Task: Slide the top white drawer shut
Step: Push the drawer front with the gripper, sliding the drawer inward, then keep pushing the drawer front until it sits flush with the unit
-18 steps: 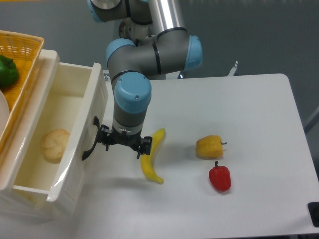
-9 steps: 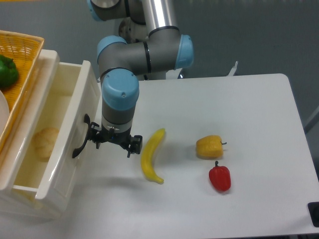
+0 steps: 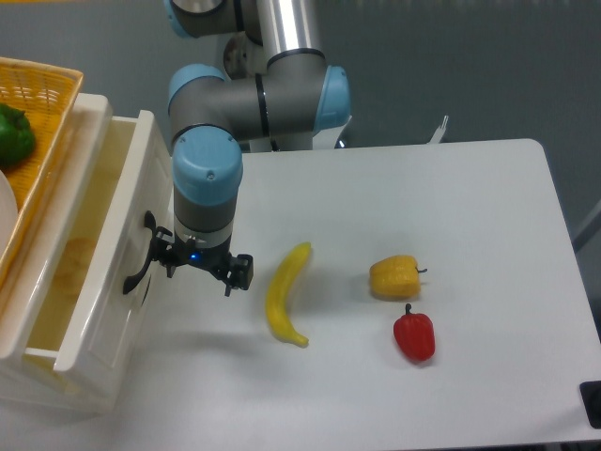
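The top white drawer [image 3: 111, 246] is a glossy cream box, partly slid out of the cabinet at the left, with a black curved handle [image 3: 141, 256] on its front. A round bread roll [image 3: 68, 266] lies inside it, half hidden by the drawer wall. My gripper [image 3: 199, 267] hangs just right of the drawer front, its left finger against the handle. The fingers stand apart with nothing between them.
A yellow banana [image 3: 285, 293] lies just right of the gripper. A yellow pepper [image 3: 394, 277] and a red pepper [image 3: 414, 335] sit further right. A wicker basket [image 3: 36, 122] with a green pepper [image 3: 13, 133] stands on the cabinet top.
The gripper has moved left, pushing the drawer front with it. The drawer has slid further into the cabinet and less of its inside shows.
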